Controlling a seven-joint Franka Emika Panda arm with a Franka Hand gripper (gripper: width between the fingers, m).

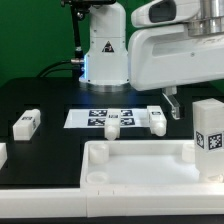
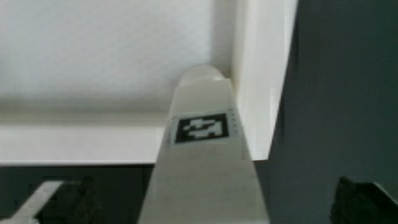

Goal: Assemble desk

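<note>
White arm (image 1: 172, 45) hangs above the panel (image 1: 135, 152), pincer (image 2: 210, 200) spread astride the leg (image 2: 205, 105).

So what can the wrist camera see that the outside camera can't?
Only the wrist view: the gripper open, its dark fingers on either side of the upright leg. Only the exterior view: the marker board, loose legs lying about and the robot's base. Both: the black table, and the upright leg with its tag, at a corner of the white desk panel.
</note>
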